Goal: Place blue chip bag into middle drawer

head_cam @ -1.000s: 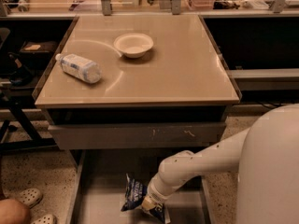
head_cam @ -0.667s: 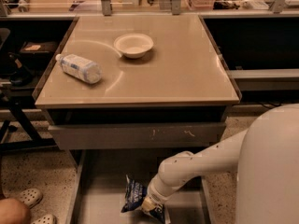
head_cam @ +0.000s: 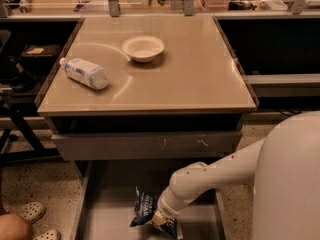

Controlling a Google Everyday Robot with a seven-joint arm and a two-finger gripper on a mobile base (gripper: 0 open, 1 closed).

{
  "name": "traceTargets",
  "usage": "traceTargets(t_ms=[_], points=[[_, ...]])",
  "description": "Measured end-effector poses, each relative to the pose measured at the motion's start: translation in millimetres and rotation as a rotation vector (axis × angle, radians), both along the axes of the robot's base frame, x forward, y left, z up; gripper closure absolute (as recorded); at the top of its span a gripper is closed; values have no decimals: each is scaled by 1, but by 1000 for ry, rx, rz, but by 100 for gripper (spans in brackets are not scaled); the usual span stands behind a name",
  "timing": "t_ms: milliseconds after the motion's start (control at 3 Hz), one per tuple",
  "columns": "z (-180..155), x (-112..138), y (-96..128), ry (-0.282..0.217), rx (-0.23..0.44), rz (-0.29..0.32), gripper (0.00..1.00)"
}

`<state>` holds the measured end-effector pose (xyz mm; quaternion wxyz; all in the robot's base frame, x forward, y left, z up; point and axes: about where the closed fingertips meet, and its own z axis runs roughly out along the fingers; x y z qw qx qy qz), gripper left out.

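**A:** Gripper (head_cam: 160, 218) question: where is it sitting, and what's up with the blue chip bag (head_cam: 144, 208)?

**B:** It's down low inside the open drawer (head_cam: 112, 219), at the end of the white arm (head_cam: 210, 176) that reaches in from the right. The bag is in that drawer too, crumpled and sort of standing up rather than lying flat, right against the gripper tip. Blue foil shows to the left of the tip and a bit below it.

**A:** So is it clamped on the bag or let go?

**B:** Honestly can't tell, the tip is buried in the bag. They're touching, that's all I'd sign off on.

**A:** Anything else around?

**B:** Closed drawer front (head_cam: 125, 145) with pale scuffs, just above the open one. On the table top (head_cam: 200, 79) there's a white bowl (head_cam: 143, 48) toward the back and a water bottle (head_cam: 85, 73) on its side near the left edge, apart from the bowl. Sandals (head_cam: 31, 211) on the floor, bottom left.
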<state>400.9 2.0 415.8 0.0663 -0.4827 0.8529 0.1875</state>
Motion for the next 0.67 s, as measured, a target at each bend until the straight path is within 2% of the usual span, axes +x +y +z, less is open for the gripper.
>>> traceTargets(t_ms=[333, 667], points=[[0, 0, 0, 0, 0, 0, 12], [0, 0, 0, 0, 0, 0, 0]])
